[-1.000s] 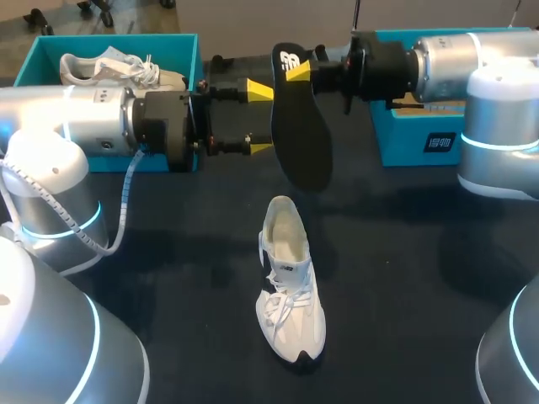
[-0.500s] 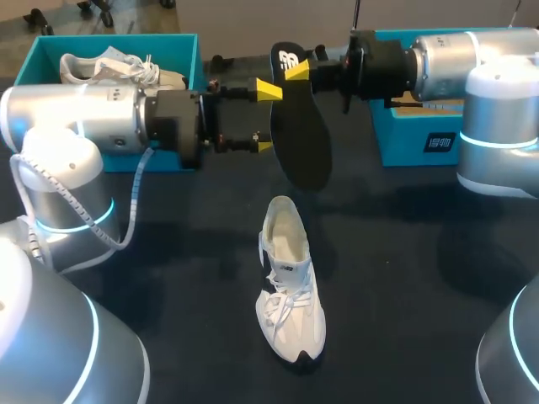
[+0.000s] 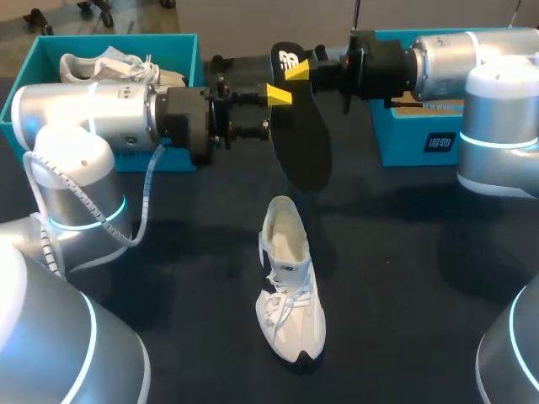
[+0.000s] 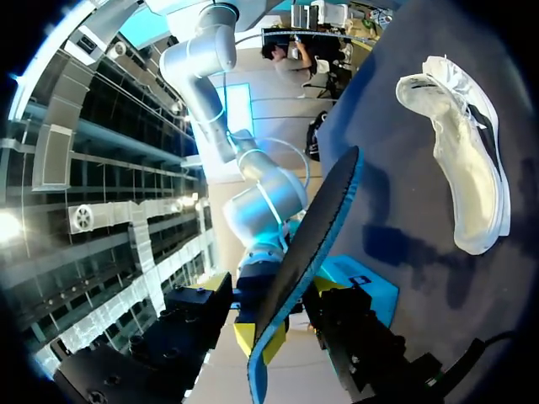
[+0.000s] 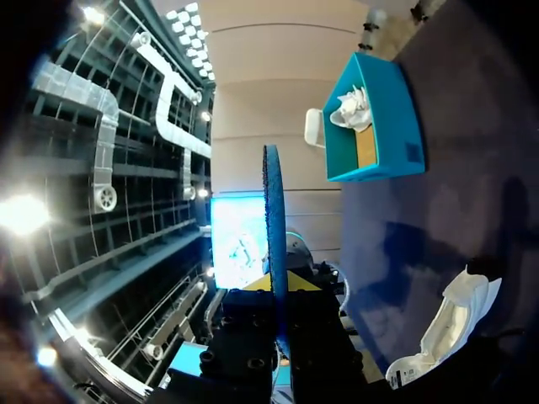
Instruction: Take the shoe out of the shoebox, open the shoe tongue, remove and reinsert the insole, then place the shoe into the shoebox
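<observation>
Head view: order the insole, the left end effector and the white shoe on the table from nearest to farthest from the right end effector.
1. insole: held in the right end effector itself.
2. left end effector: just beside it, at the insole's left edge.
3. white shoe: down on the table, toward the robot.

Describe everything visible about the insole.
The insole is black with a white mark at the heel and a blue edge, thin and foam-like. It hangs heel-up in the air beyond the white shoe, pinched at the heel by the right pincer. The left pincer is at its side; contact unclear.
</observation>
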`<move>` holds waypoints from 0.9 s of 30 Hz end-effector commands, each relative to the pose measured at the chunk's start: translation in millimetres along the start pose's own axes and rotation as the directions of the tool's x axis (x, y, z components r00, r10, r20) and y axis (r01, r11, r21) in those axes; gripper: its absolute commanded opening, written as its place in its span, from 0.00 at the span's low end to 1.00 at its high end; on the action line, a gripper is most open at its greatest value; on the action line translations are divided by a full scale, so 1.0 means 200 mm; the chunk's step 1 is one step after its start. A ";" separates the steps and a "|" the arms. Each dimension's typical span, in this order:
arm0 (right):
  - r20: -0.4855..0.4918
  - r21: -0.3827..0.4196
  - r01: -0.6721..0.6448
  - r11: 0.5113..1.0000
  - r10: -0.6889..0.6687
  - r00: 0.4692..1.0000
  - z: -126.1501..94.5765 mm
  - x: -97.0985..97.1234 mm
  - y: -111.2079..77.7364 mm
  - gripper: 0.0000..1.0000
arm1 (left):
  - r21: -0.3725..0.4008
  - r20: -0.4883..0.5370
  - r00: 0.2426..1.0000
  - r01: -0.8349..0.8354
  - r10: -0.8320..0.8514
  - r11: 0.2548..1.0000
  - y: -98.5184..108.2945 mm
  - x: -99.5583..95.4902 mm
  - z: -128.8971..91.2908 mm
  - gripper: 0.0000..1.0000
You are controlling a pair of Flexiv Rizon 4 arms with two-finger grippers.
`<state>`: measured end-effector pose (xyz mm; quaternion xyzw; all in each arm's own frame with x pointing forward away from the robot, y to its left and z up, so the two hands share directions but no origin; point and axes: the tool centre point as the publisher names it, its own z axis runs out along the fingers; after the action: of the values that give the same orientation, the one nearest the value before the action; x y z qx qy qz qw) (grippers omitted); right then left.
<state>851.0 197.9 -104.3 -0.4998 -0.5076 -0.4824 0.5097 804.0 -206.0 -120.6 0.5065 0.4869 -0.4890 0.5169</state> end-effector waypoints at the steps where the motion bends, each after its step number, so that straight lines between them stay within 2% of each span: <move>1: 0.002 -0.001 -0.001 1.000 0.001 1.000 0.00 0.00 0.00 0.00 | 0.002 0.001 1.000 -0.002 0.002 1.000 0.00 -0.01 0.01 0.47; 8: 0.002 -0.001 -0.001 1.000 0.001 1.000 0.00 0.00 0.00 0.00 | 0.008 0.005 1.000 -0.012 0.012 1.000 -0.01 -0.03 0.03 0.45; 11: 0.002 -0.001 -0.001 1.000 0.001 1.000 0.00 0.00 0.00 0.00 | 0.005 0.001 1.000 -0.013 0.013 1.000 0.00 -0.03 0.04 0.38; 18: 0.002 -0.001 -0.001 1.000 0.001 1.000 0.00 0.00 0.00 0.00 | -0.014 -0.003 1.000 -0.013 0.013 1.000 0.01 -0.03 0.07 0.34; 21: 0.002 -0.001 -0.001 1.000 0.001 1.000 0.00 0.00 0.00 0.00 | -0.017 0.000 1.000 -0.013 0.013 1.000 0.01 -0.03 0.07 0.24; 24: 0.002 -0.001 -0.001 1.000 0.001 1.000 0.00 0.00 0.00 0.00 | -0.015 0.002 1.000 -0.014 0.014 1.000 0.01 -0.03 0.08 0.05; 27: 0.002 -0.001 -0.001 1.000 0.001 1.000 0.00 0.00 0.00 0.00 | -0.014 0.004 1.000 -0.015 0.015 1.000 0.01 -0.03 0.08 0.00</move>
<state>851.0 197.8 -104.2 -0.4999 -0.5076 -0.4824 0.5097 805.7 -219.0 -113.7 0.5064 0.4857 -0.4836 0.5233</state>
